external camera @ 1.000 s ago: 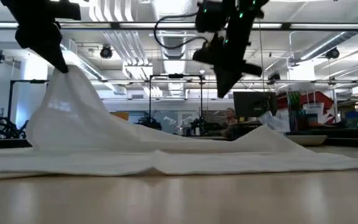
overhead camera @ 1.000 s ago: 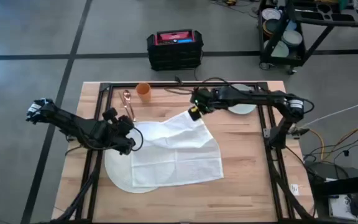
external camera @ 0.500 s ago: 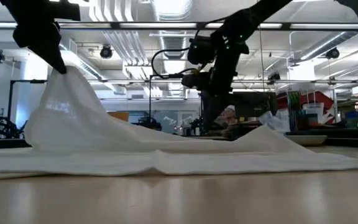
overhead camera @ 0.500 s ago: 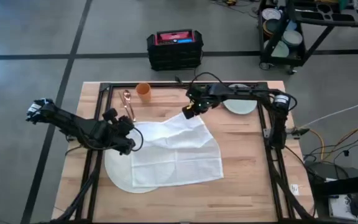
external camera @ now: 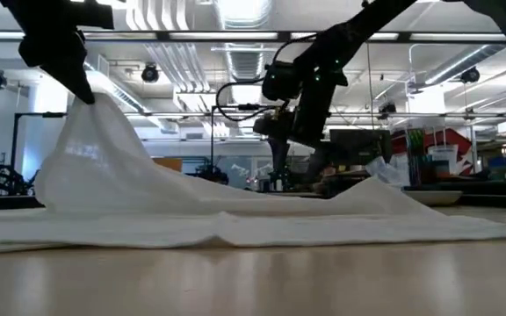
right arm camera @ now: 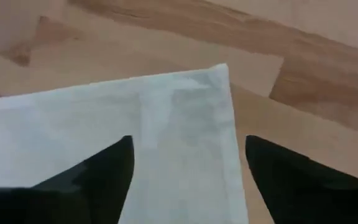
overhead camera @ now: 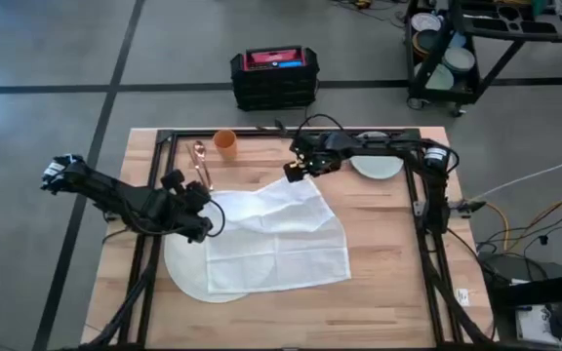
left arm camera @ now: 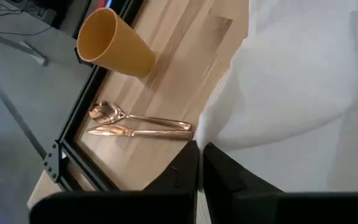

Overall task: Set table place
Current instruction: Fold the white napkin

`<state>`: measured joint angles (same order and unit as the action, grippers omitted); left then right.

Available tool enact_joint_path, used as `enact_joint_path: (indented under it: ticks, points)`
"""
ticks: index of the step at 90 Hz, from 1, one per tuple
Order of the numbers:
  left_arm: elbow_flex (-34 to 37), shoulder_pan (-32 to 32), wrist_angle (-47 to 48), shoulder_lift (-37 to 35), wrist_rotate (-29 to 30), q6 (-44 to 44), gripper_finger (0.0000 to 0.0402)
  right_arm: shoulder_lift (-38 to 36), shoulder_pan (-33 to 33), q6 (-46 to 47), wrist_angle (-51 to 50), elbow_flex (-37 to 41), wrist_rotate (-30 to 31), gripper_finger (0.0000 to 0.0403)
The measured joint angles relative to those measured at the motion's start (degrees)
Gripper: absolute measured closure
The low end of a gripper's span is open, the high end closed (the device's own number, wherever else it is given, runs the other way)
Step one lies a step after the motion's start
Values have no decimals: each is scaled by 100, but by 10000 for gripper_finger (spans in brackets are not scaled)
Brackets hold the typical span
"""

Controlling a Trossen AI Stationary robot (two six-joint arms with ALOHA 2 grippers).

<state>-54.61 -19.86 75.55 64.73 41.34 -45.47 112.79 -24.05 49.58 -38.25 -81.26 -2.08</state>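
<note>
An orange cup point(overhead camera: 224, 142) stands upright near the far left corner of the surface. Just beside it lie 2 copper-coloured utensils, a spoon point(left arm camera: 135, 117) and another piece point(left arm camera: 138, 131), side by side. On the floor beyond stands a black crate point(overhead camera: 274, 78) with a red top.
</note>
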Motion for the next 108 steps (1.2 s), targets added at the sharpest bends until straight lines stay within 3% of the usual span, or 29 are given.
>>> enact_joint_path:
  ticks: [27,48,71,83,102,108]
  points:
    - [0,0,-63,0,11,-2,402,603,-39,734,2,-586,403,137]
    - [0,0,-125,0,11,-2,402,1113,-74,732,-573,-1121,379,148]
    - [2,0,-167,0,11,-2,402,1242,-96,729,-832,-1168,392,160]
    - [2,0,-192,0,11,-2,402,1328,-102,734,-918,-1165,407,221]
    - [94,0,-207,0,9,-2,402,1371,-109,590,-1024,-1147,432,375]
    - [146,0,-208,0,2,-2,402,1371,-111,534,-1030,-1144,429,394]
